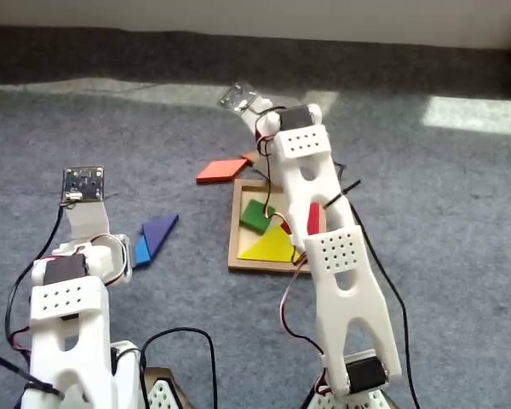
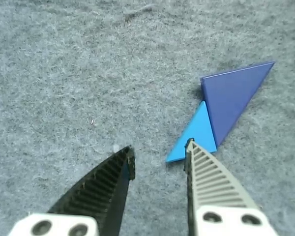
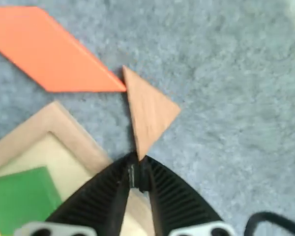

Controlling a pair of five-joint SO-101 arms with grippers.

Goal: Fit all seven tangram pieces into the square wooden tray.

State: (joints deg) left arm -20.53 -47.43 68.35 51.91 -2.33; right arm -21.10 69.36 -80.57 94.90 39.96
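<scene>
High view looking down over the carpet (image 1: 426, 196), wrist views close above it, right one sharing the tray (image 1: 235, 228) corner

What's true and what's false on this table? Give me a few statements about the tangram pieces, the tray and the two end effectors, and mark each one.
1. The orange parallelogram lies inside the tray. False: it lies on the carpet outside the tray.
2. The left end effector is open. True.
3. The green piece sits in the tray. True.
4. The dark blue triangle and the light blue triangle lie well apart. False: they touch along an edge.
5. The right end effector is wide open. False: it is shut, at a corner of the wooden triangle.
</scene>
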